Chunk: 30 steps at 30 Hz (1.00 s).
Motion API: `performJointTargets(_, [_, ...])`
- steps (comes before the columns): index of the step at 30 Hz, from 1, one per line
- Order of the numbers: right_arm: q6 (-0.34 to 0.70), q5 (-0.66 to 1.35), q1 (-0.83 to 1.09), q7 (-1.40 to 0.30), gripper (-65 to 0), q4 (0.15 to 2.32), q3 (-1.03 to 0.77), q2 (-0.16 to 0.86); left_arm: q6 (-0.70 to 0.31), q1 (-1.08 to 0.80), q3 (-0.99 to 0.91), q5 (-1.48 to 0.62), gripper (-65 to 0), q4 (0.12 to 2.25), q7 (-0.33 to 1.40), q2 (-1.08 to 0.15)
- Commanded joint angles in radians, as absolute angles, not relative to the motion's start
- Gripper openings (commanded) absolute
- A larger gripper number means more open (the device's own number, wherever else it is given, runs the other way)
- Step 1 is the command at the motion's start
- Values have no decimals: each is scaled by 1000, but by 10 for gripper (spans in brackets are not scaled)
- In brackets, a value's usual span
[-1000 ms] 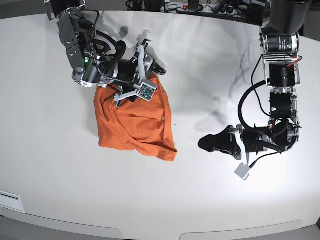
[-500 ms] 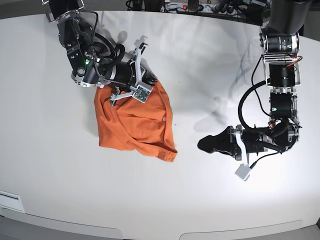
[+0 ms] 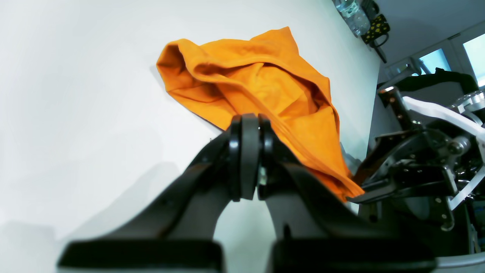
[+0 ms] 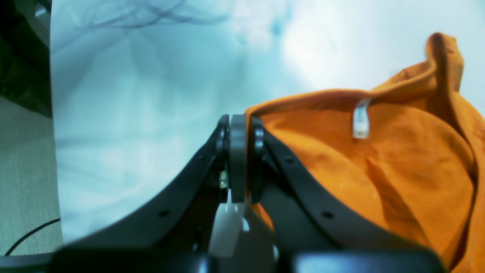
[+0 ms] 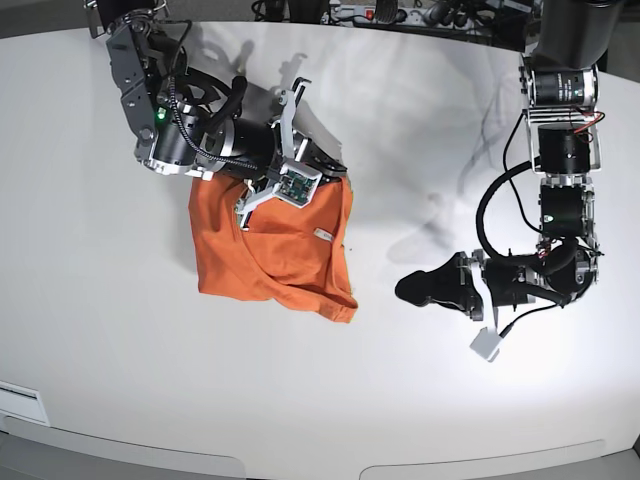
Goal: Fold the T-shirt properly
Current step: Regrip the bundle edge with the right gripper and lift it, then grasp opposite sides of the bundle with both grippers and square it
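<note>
While the T-shirt (image 5: 268, 248) lies crumpled on the white worktop (image 5: 120, 360) left of centre in the base view, its small white label (image 4: 360, 123) showing, the right gripper (image 4: 238, 159) has its jaws clenched on the upper orange edge, that arm crowding the garment's top. The left gripper (image 3: 248, 157), jaws pressed together on nothing, is raised above the worktop well apart to the other side. Bare surface spreads between them and toward the near edge.
</note>
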State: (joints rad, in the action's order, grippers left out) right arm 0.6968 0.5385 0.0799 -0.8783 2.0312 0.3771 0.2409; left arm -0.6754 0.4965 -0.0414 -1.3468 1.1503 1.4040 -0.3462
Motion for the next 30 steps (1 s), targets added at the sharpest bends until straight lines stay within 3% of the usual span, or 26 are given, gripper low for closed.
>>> performJointTargets(1, [698, 556, 60, -843, -650, 2052, 374, 243, -688, 530, -47, -1374, -650, 1166, 1396, -355])
performJointTargets(12, [698, 625, -75, -842, -650, 1996, 380, 134, -688, 530, -47, -1375, -650, 1166, 1396, -355])
performJointTargets(21, [698, 625, -183, -884, -646, 1830, 528, 97, -688, 529, -47, -1374, -650, 1166, 1396, -354])
performJointTargets(25, [698, 625, -198, -888, -291, 1831, 564, 97, -688, 530, -47, -1374, -650, 1166, 1396, -355])
performJointTargets(26, [698, 626, -209, -892, -250, 1839, 564, 97, -688, 530, -47, -1374, -650, 1166, 1396, -355])
performJointTargets(30, [698, 625, -270, -918, -247, 1932, 532, 97, -688, 530, -47, -1375, -650, 1166, 1396, -355])
